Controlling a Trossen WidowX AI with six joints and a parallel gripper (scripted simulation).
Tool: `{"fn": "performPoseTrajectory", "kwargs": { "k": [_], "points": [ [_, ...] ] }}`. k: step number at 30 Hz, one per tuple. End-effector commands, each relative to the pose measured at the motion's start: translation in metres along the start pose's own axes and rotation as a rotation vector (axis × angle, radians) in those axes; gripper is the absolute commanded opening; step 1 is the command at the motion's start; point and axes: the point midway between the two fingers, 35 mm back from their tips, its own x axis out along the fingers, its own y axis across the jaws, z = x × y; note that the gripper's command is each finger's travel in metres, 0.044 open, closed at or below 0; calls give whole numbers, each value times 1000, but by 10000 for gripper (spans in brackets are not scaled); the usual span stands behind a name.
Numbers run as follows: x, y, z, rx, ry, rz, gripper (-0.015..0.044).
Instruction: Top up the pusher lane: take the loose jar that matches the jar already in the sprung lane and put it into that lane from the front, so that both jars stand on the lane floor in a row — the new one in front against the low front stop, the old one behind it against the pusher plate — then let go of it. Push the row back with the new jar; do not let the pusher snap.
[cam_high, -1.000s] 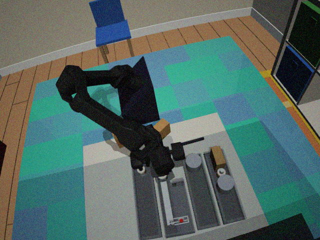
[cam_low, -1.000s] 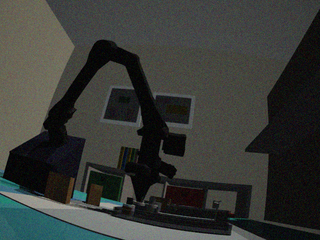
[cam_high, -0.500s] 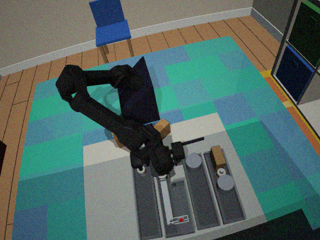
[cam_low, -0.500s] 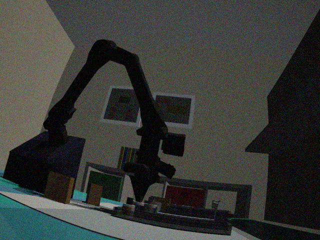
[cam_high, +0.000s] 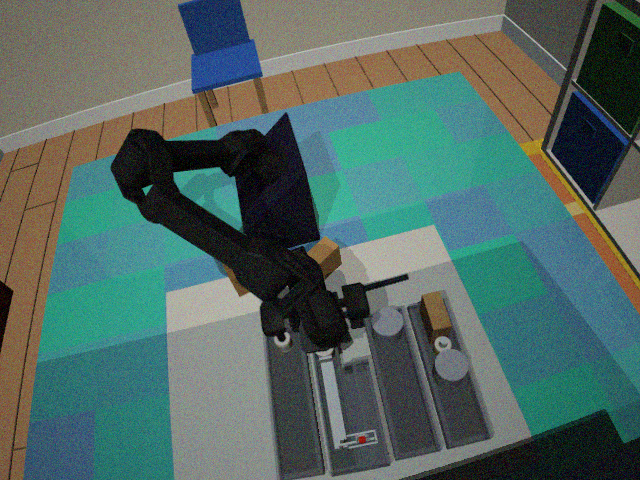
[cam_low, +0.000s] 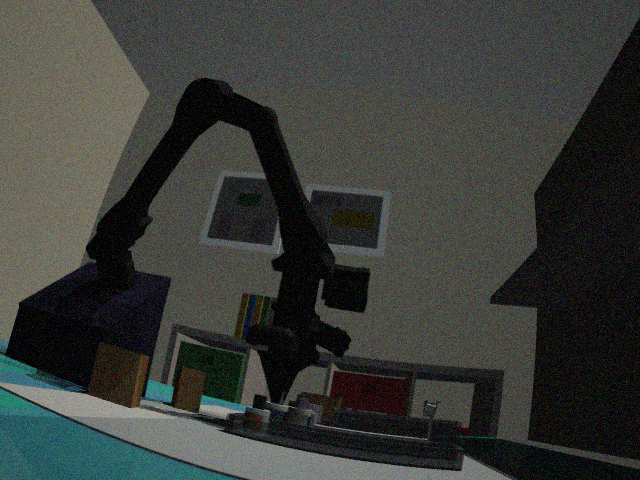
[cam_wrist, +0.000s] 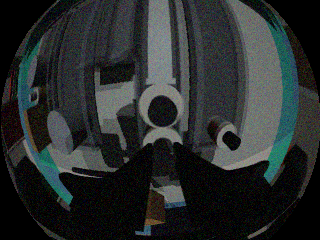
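Held jar (cam_wrist: 160, 138) just before lane jar (cam_wrist: 162, 108).

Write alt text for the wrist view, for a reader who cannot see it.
Fisheye view down the dark gripper, shut on a white jar at the near end of a grey lane. A matching white jar with a dark top stands just beyond it in that lane, and another small jar sits off to the right.
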Motion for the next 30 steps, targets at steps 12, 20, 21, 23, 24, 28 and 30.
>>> {"fn": "performPoseTrajectory", "kwargs": {
  "k": [12,20,21,23,24,28,30],
  "points": [
    [0,-1,-2,4,-3,-7,0],
    [0,-1,-3,4,-3,-7,0],
    [0,-1,-3,4,-3,-7,0],
    [0,-1,-3,4,-3,-7,0],
    [0,-1,-3,4,-3,-7,0],
    [0,-1,-3,4,-3,-7,0],
    [0,-1,-3,4,-3,-7,0]
  ]
}}
